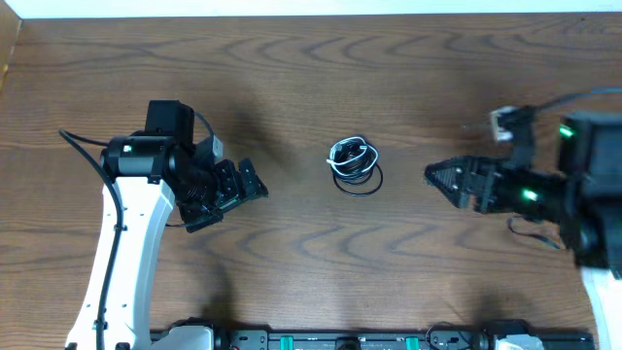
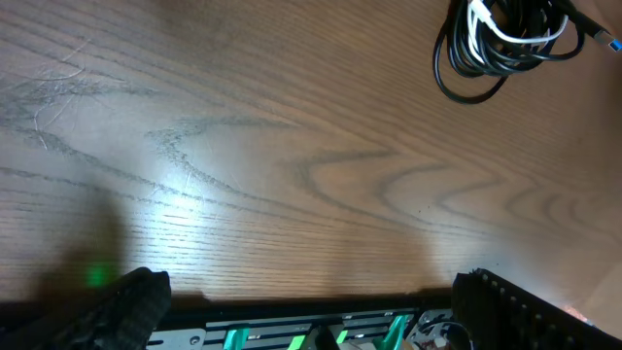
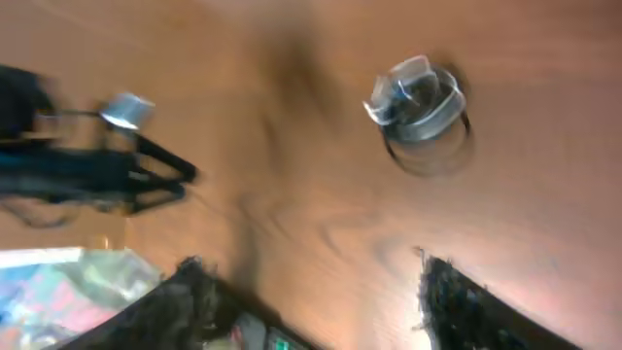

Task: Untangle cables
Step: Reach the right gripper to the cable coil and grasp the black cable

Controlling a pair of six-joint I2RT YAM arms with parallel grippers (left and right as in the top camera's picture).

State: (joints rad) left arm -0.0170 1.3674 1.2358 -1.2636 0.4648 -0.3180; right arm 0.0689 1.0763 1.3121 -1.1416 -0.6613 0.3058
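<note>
Two claws stand spread: left claw (image 1: 236, 202) plainly, right claw (image 1: 437, 179) seemingly, its view blurred. Between them, touching neither, the cables (image 1: 355, 163) lie on the bench (image 1: 292, 78), coiled roughly round, favouring no direction.

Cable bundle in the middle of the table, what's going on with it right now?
Nothing has hold of it yet. The black-and-white cable bundle lies coiled on the wooden table, and untangling has not begun. The left gripper and right gripper hover on either side, both open and empty, pointing toward the bundle but clear of it.
</note>
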